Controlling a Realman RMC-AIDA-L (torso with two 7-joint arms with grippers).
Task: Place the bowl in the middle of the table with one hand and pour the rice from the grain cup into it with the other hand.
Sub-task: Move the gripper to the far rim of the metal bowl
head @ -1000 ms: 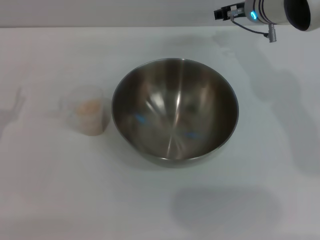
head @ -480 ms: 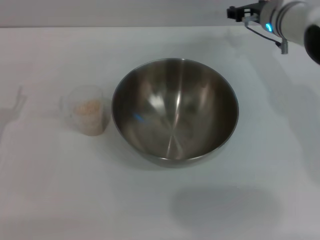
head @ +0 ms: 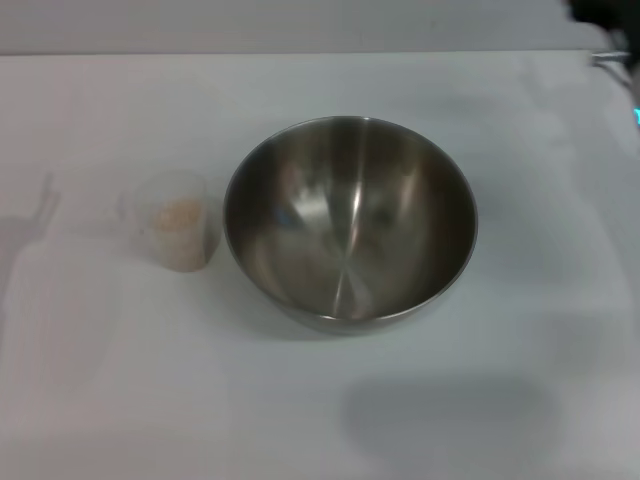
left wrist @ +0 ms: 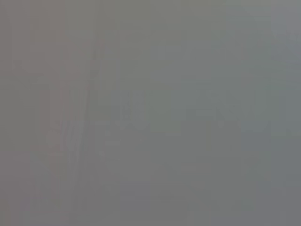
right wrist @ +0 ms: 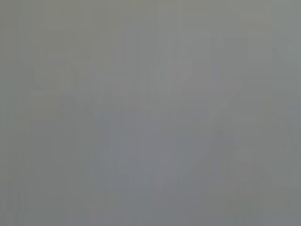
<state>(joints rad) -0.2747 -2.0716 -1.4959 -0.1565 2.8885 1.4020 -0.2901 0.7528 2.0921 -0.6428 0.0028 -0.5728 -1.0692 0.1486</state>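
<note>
The large steel bowl (head: 350, 222) stands upright and empty on the white table (head: 320, 410), about at its middle. Just left of it, almost touching its rim, stands the small clear grain cup (head: 177, 221), upright, with pale beige rice (head: 180, 215) inside. No gripper touches either one. Only a dark piece of the right arm (head: 603, 12) shows at the far right corner; its fingers are out of view. The left arm does not show in the head view. Both wrist views show only a flat grey field.
The table's far edge (head: 300, 53) runs across the top of the head view. A faint shadow (head: 450, 415) lies on the table in front of the bowl, and another faint shadow (head: 35, 215) lies left of the cup.
The right arm has drawn back up and to the right, nearly out of the head view. Bowl and cup have not moved.
</note>
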